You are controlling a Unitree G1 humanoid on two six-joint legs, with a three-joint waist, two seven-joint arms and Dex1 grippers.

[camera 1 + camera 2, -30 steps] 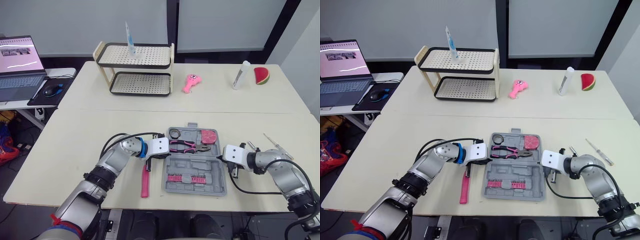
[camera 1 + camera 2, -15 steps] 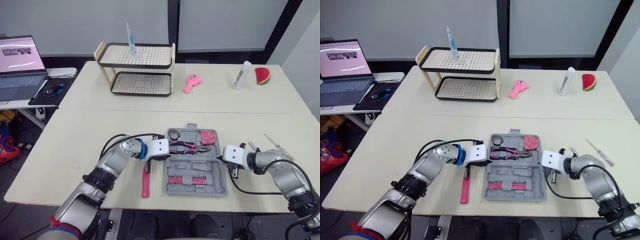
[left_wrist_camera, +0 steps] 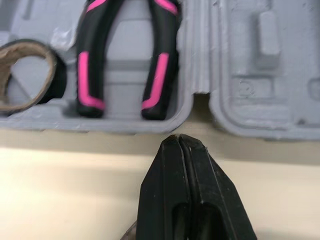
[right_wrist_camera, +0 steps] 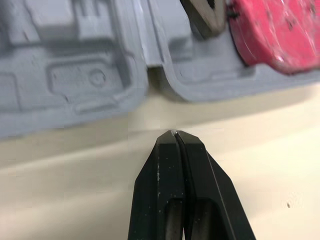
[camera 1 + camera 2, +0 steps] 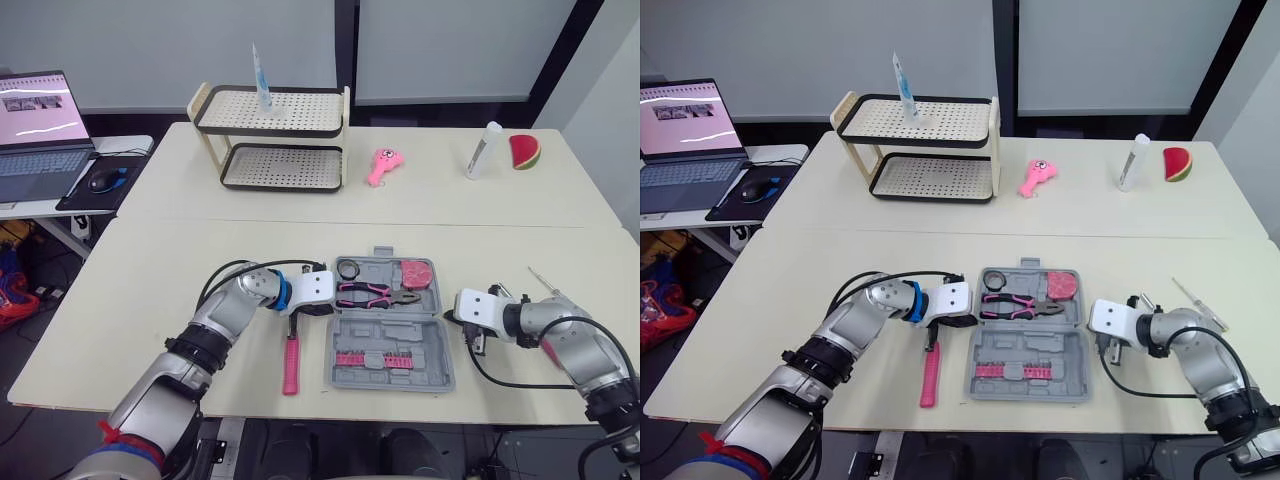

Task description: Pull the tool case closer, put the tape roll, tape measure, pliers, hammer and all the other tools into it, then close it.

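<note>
The grey tool case (image 5: 428, 355) lies open near the table's front edge. Its far half holds a tape roll (image 5: 349, 268), pink-handled pliers (image 5: 375, 293) and a pink tape measure (image 5: 417, 273); its near half holds pink bits (image 5: 372, 357). A pink-handled hammer (image 5: 290, 358) lies on the table left of the case. A screwdriver (image 5: 545, 283) lies to the right. My left gripper (image 5: 325, 308) is shut, its tip just off the case's left edge by the hinge (image 3: 200, 95). My right gripper (image 5: 452, 316) is shut, a short gap from the case's right edge (image 4: 145, 85).
At the back stand a two-tier rack (image 5: 270, 140), a pink toy (image 5: 381, 165), a white tube (image 5: 482, 150) and a watermelon slice (image 5: 523, 151). A laptop (image 5: 40, 130) sits on a side table to the left.
My right gripper has drawn a little to the right, away from the case's edge. My left gripper has shifted slightly, uncovering more of the hammer's neck. The case has not moved.
</note>
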